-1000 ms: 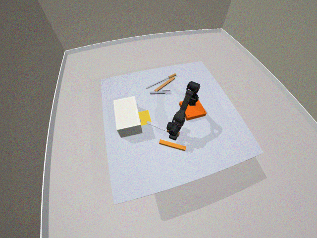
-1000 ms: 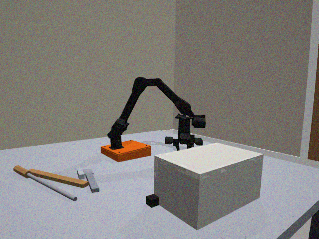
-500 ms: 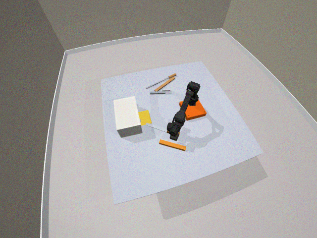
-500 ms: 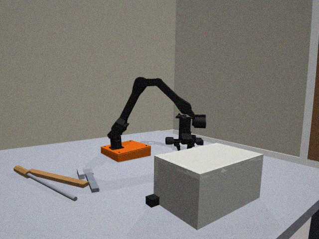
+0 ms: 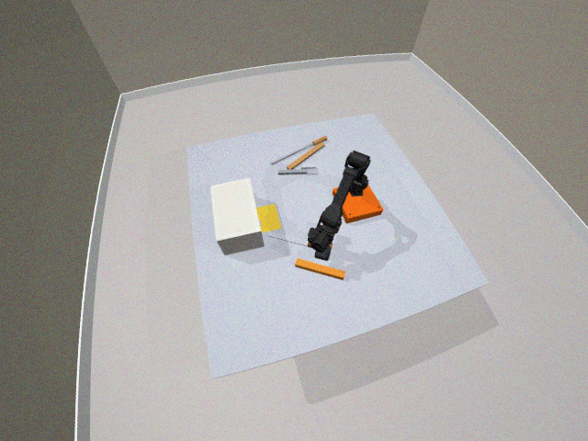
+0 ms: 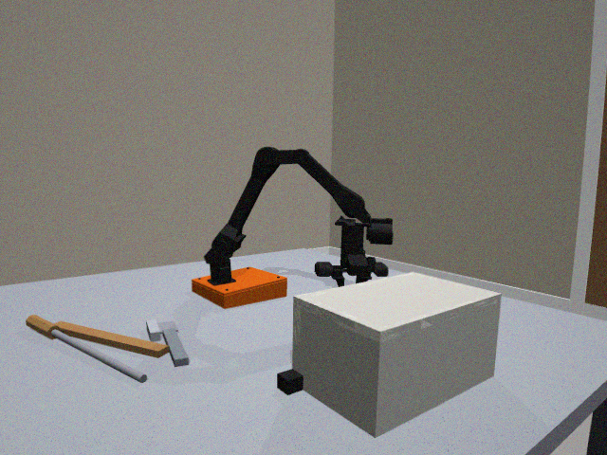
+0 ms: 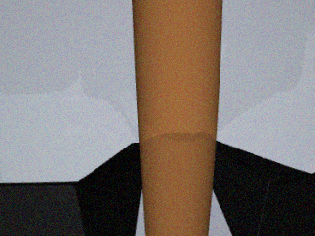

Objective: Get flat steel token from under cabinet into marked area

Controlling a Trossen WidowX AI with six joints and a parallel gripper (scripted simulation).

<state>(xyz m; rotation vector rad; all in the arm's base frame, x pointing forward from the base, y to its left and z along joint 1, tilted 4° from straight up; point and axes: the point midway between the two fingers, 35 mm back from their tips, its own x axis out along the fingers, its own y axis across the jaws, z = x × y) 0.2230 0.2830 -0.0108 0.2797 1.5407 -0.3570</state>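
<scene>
My gripper [image 6: 350, 282] [image 7: 172, 149] is shut on the orange-brown handle [image 7: 177, 74] of a thin-rod tool, pointing down. The tool's thin rod [image 5: 287, 240] reaches left towards the cabinet; its far end shows near the front corner of the yellow marked area [image 5: 269, 218], outside it. Whether the rod touches the table I cannot tell. The white-topped cabinet [image 5: 234, 209] [image 6: 396, 303] stands left of the marked area in the top view. The steel token is not visible; the vent slots cannot be made out.
An orange bar [image 5: 320, 268] lies close to the gripper. A wooden-handled rod [image 5: 294, 152] [image 6: 98, 354], a wooden stick [image 5: 306, 156] [image 6: 112, 338] and a grey metal piece [image 5: 291, 172] [image 6: 175, 345] lie together. A black cube [image 6: 289, 381] is beside the cabinet. The orange base [image 5: 360, 204] [image 6: 240, 288] carries the arm.
</scene>
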